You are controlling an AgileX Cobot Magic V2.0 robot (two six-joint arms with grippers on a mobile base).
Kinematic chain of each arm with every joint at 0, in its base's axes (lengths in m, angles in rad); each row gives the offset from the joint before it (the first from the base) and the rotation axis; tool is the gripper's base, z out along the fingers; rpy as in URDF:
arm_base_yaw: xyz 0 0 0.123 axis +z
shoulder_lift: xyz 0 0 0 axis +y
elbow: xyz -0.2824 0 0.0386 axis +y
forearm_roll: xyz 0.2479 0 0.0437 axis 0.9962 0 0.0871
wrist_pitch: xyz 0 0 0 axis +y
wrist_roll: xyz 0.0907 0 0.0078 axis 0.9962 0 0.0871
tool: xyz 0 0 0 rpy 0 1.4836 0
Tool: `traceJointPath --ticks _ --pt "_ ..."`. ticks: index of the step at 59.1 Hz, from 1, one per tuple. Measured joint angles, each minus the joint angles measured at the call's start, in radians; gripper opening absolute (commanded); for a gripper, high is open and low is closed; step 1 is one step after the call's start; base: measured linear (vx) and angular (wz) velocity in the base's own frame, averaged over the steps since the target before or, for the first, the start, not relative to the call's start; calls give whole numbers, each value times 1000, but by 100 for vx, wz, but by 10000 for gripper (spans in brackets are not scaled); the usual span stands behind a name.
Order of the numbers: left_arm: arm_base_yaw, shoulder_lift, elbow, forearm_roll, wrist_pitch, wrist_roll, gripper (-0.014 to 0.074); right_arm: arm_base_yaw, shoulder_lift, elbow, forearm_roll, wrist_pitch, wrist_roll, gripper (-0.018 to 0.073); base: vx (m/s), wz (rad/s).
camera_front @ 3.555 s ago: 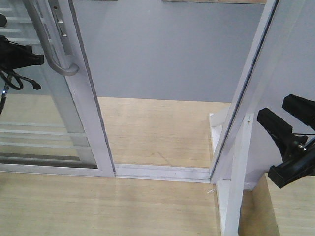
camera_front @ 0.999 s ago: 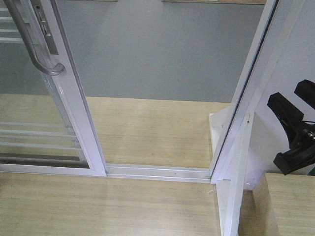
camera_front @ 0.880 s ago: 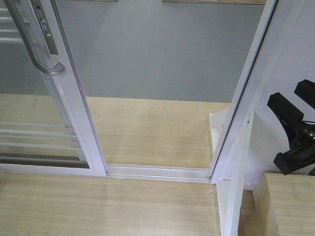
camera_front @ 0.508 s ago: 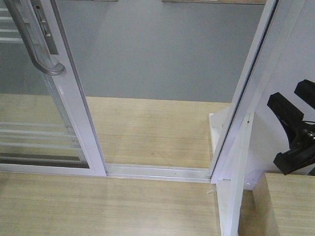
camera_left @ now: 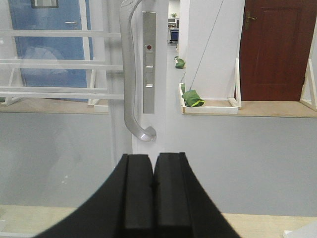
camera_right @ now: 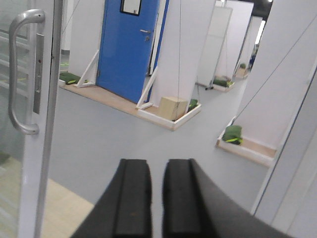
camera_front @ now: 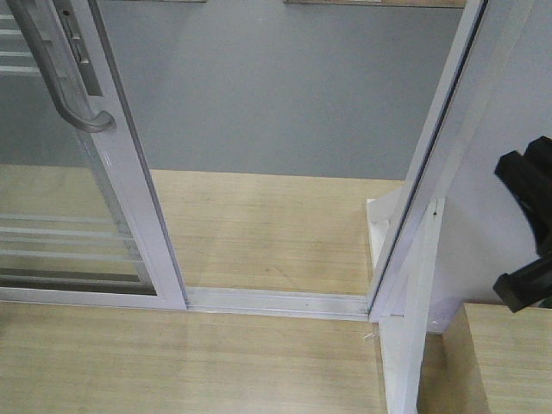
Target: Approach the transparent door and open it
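Now: transparent door [camera_front: 78,207] sitting slid left, gap showing.
Looking heavy, stiff, glossy; best hold is handle [camera_left: 130,94]. Left gripper [camera_left: 152,186] pressing closed, empty; right gripper [camera_right: 157,196] nearly closed, empty.

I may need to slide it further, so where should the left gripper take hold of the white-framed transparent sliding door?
Probably the curved grey metal pull handle on the white-framed transparent sliding door. It stands off the stile, leaving a gap for fingers. Come straight on with the left gripper, raised to the straight vertical stretch above the hooked lower end, jaws opened first since they look shut, closing horizontally across the bar.
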Motion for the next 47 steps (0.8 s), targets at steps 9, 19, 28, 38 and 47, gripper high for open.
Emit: traceJointPath --ticks 9,19,28,38,47 --pt "0 0 0 0 0 0 -6 -116 -96 0 -166 100 149 -11 0 0" --pt "0 0 0 0 0 0 -6 -183 -246 16 -375 315 409 -8 0 0" --pt "0 0 0 0 0 0 -6 -185 -368 181 -449 282 527 -8 0 0" --pt "0 0 0 0 0 0 -6 -189 -497 392 -437 131 543 -8 0 0" --pt "0 0 0 0 3 0 -6 -265 -517 412 -397 138 545 -8 0 0"
